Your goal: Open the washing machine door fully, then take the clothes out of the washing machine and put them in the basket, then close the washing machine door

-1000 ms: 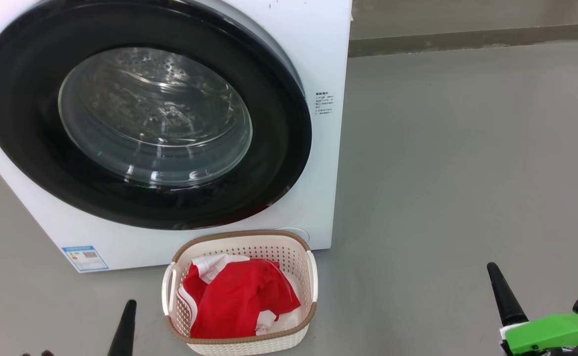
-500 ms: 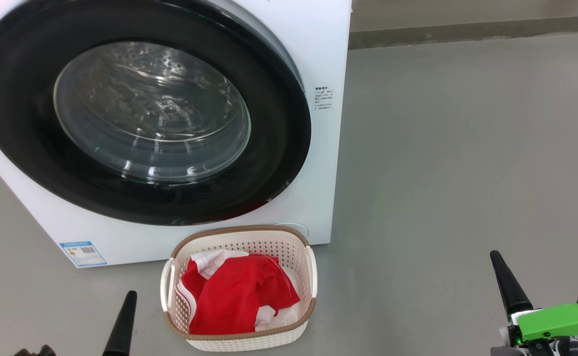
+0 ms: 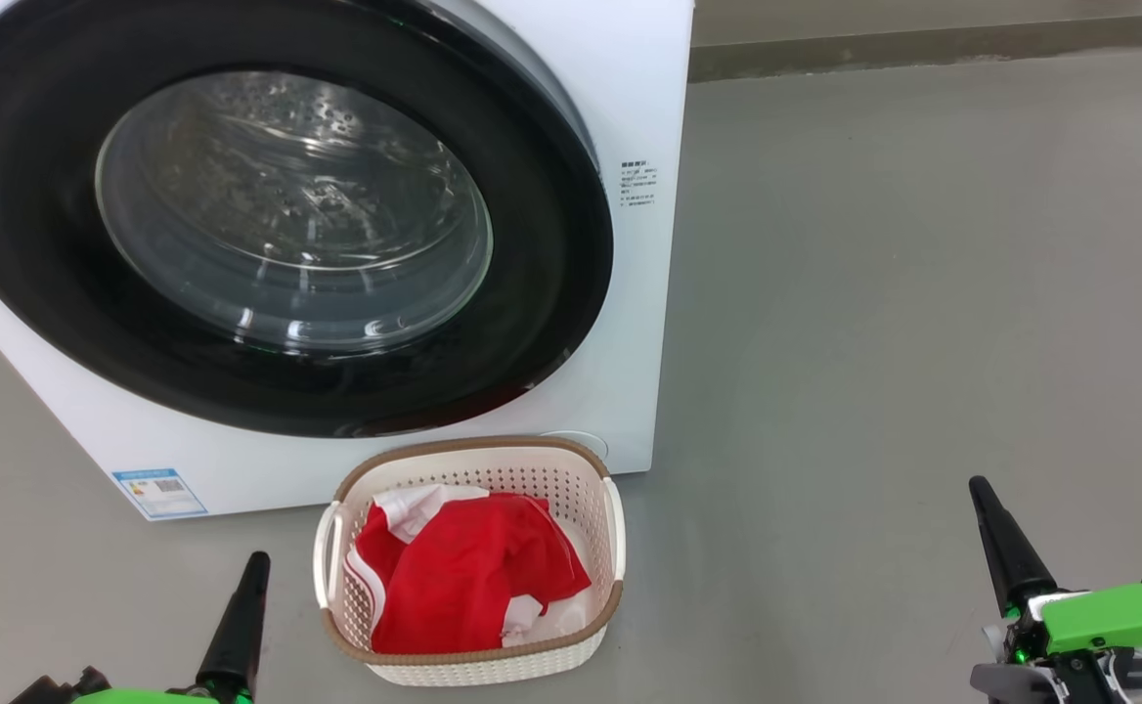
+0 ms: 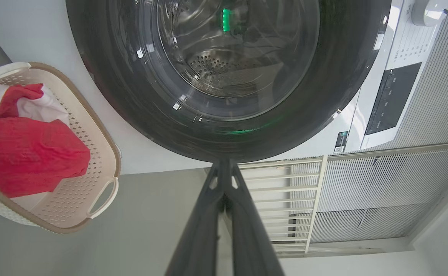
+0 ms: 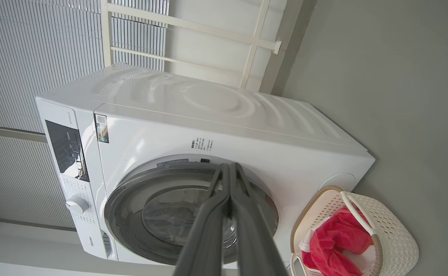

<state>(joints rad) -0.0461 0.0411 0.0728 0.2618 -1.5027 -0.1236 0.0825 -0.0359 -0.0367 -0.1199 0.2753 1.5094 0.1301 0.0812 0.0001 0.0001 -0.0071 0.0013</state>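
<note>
The white washing machine (image 3: 620,88) stands before me with its black-rimmed glass door (image 3: 278,215) flat against its front; the steel drum shows through the glass. Just below it on the floor sits the cream basket (image 3: 610,518) with the red and white clothes (image 3: 463,577) heaped inside. My left gripper (image 3: 250,577) is low at the lower left, left of the basket, fingers together and holding nothing. At the lower right, well clear of the basket, my right gripper (image 3: 984,504) is shut and empty too. Each wrist view shows the door (image 4: 228,76) (image 5: 189,214) beyond closed fingertips (image 4: 224,168) (image 5: 228,172).
Grey floor (image 3: 923,293) spreads wide to the right of the machine up to a wall base (image 3: 923,44). A white railing and ribbed wall panels (image 4: 362,191) stand beside the machine. The control panel with a knob (image 5: 76,205) is on the machine's front.
The whole head picture has shifted, so the camera moved. Both grippers have risen a little further into the bottom of the view. Door, basket and clothes have not moved.
</note>
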